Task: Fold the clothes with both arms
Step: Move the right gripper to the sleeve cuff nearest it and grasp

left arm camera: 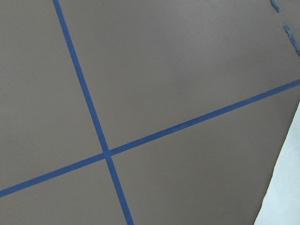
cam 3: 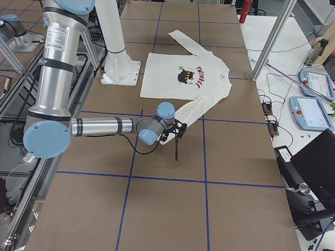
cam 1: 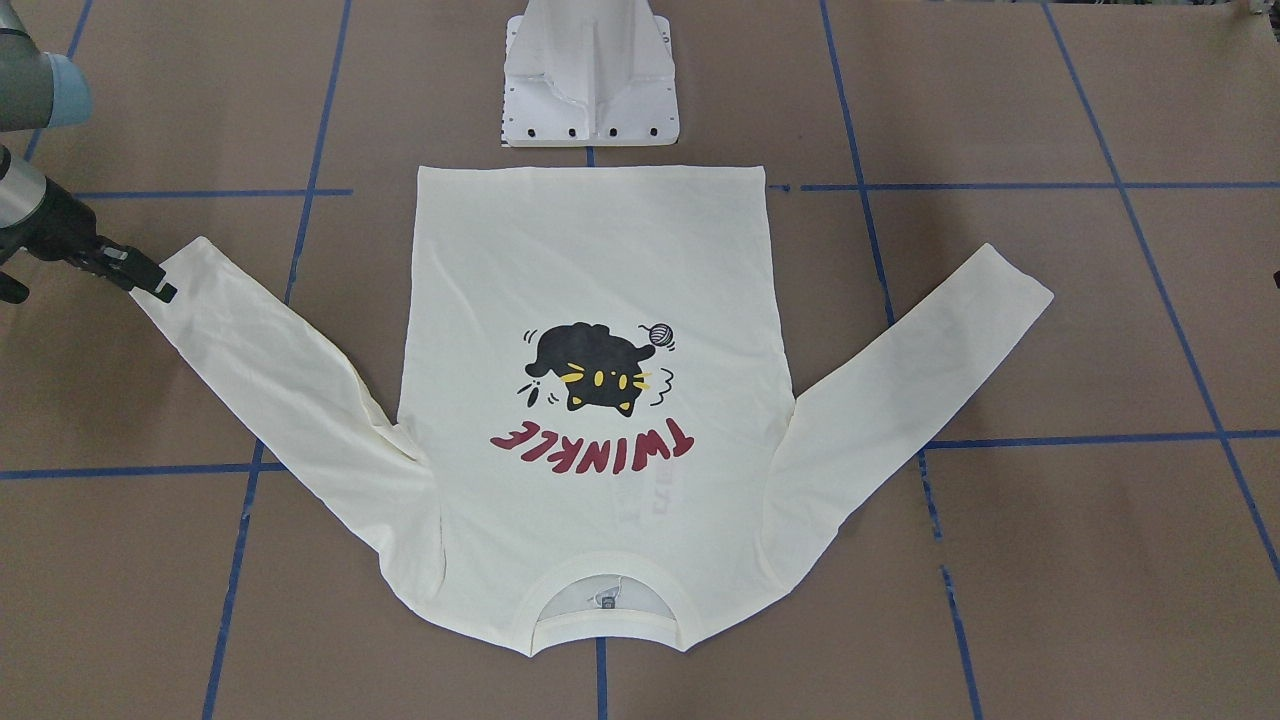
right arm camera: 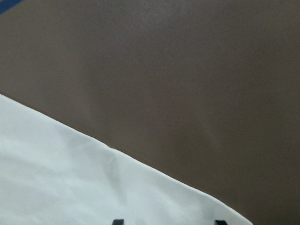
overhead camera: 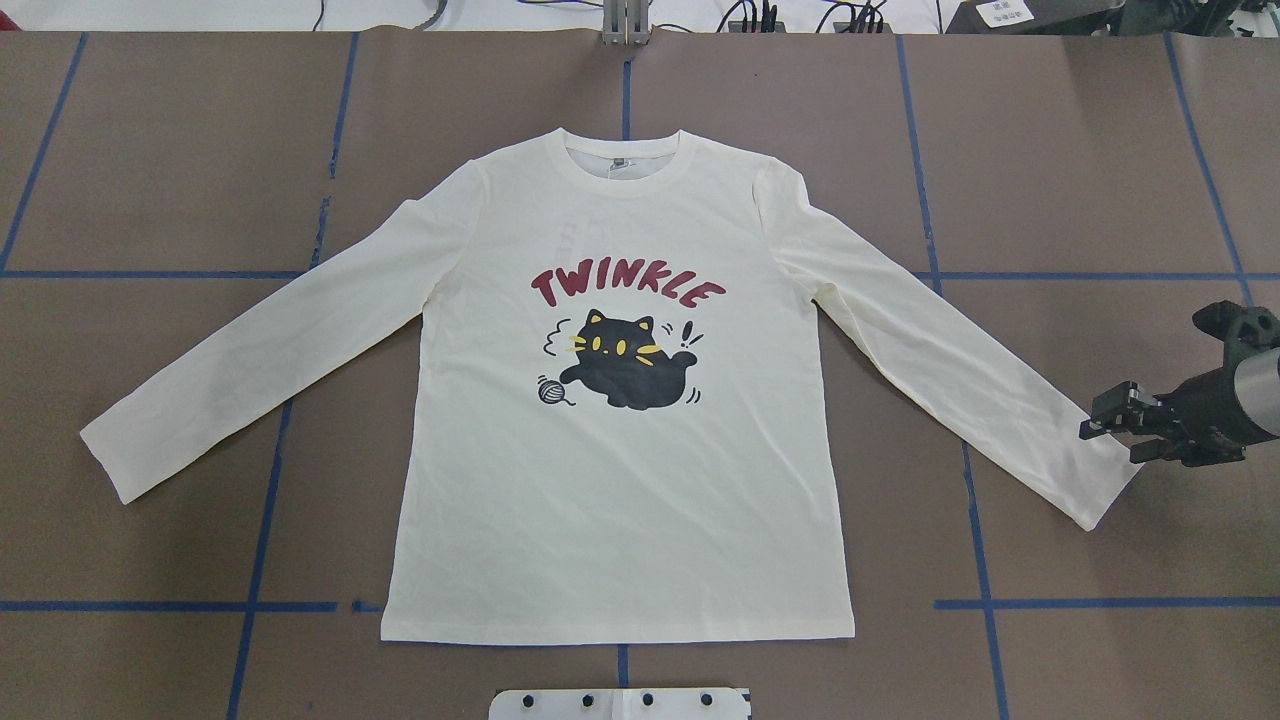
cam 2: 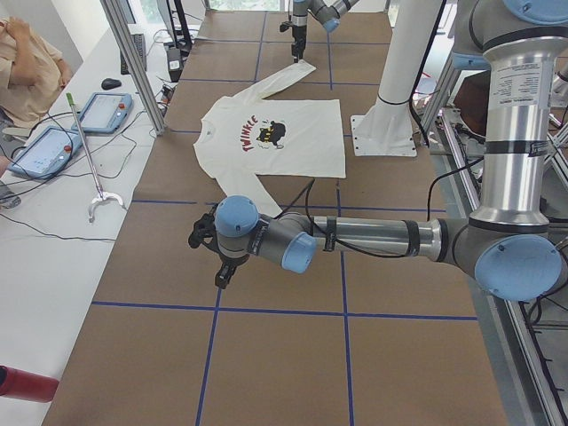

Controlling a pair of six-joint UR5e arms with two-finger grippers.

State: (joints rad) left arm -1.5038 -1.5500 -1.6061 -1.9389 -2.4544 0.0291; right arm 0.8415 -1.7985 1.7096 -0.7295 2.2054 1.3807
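Right gripper (overhead camera: 1095, 420): my fingertips (right arm camera: 117, 221) stand wide apart, nothing held. They hang over the T-shirt's (overhead camera: 620, 500) right cuff, near the worktop's (overhead camera: 1050, 150) right end.

Left gripper (cam 2: 222, 271): above bare paper beyond the left cuff, toward the left end. The fingers are wide apart; the wrist camera shows only paper and crossed blue tape (left arm camera: 105, 152).

Shirt: flat, print up, mid-worktop, hem at the base edge by the white pedestal (cam 1: 592, 90), collar toward the far edge, sleeves spread toward both ends.

Surface: brown paper with a tape grid. Past the far edge are teach pendants (cam 2: 102, 111) and a seated person (cam 2: 27, 62).
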